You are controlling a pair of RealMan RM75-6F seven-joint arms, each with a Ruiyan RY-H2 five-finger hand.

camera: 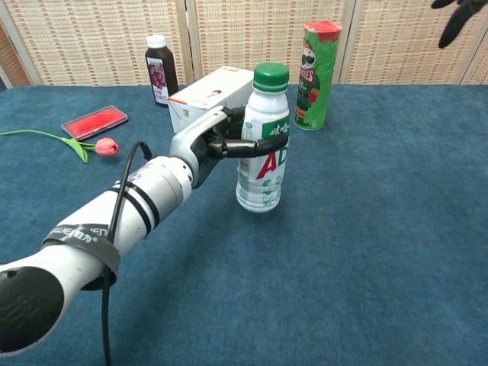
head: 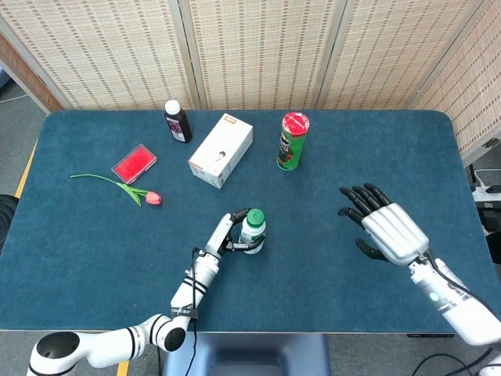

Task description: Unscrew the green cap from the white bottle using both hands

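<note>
Left hand (camera: 217,145): clamped around the upper body of the white bottle (camera: 262,149), which is held upright near the table's middle.
Green cap (camera: 271,77): seated on the neck; it should be kept level and steady.
Right hand (head: 386,227): fingers spread apart, nothing held, well right of the bottle; best lowered squarely over the cap.

head view: high above, looking steeply down, taking in the whole surface (head: 94,258).
chest view: low, near, facing forward across it.
shared: white bottle (head: 252,233), left hand (camera: 210,145).
</note>
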